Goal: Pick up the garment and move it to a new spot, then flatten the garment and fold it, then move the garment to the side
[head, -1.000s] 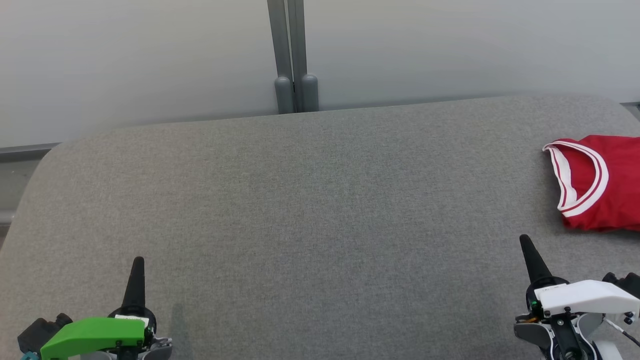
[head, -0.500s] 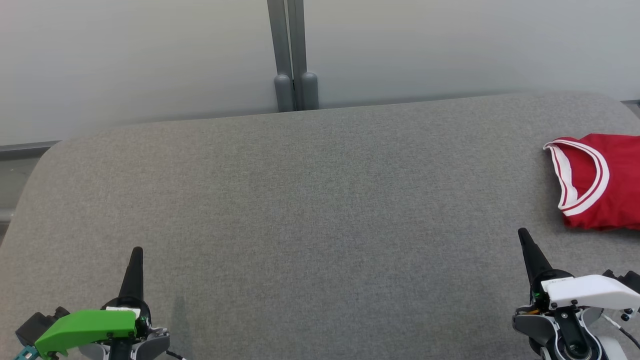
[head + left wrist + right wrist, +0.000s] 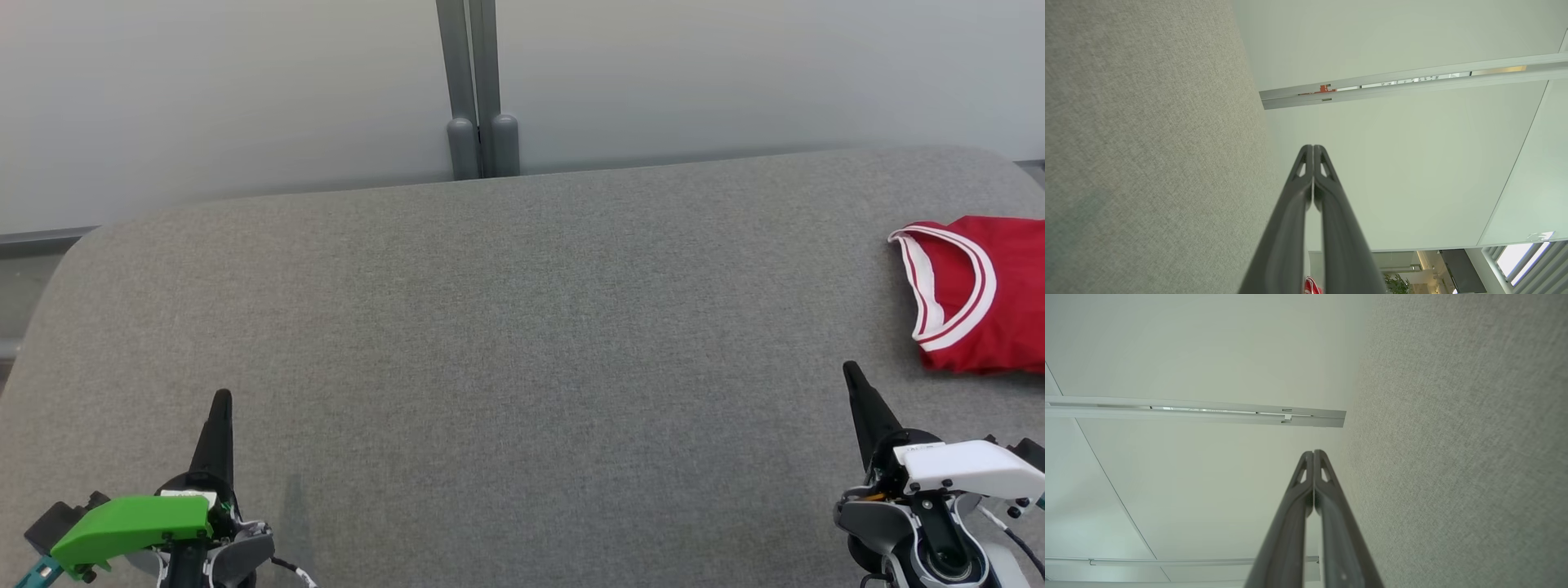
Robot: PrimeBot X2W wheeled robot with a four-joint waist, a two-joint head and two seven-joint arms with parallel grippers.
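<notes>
The garment (image 3: 992,294) is a red jersey with white-and-red trim, folded, lying at the right edge of the grey table (image 3: 506,327) in the head view. A small red bit of the garment (image 3: 1312,286) shows at the bottom of the left wrist view. My left gripper (image 3: 221,398) sits at the lower left, shut and empty, far from the garment. My right gripper (image 3: 850,369) sits at the lower right, shut and empty, a little short of the garment's near edge. The wrist views show each pair of fingertips pressed together, left gripper (image 3: 1313,148) and right gripper (image 3: 1313,452).
A pale partition wall with a grey vertical post (image 3: 478,90) stands behind the table's far edge. The rounded table corners (image 3: 73,253) fall away at the far left and far right. Wide bare fabric lies between the two grippers.
Both grippers have slid a little farther forward up the head view; the whole picture has shifted slightly too. The garment lies as before.
</notes>
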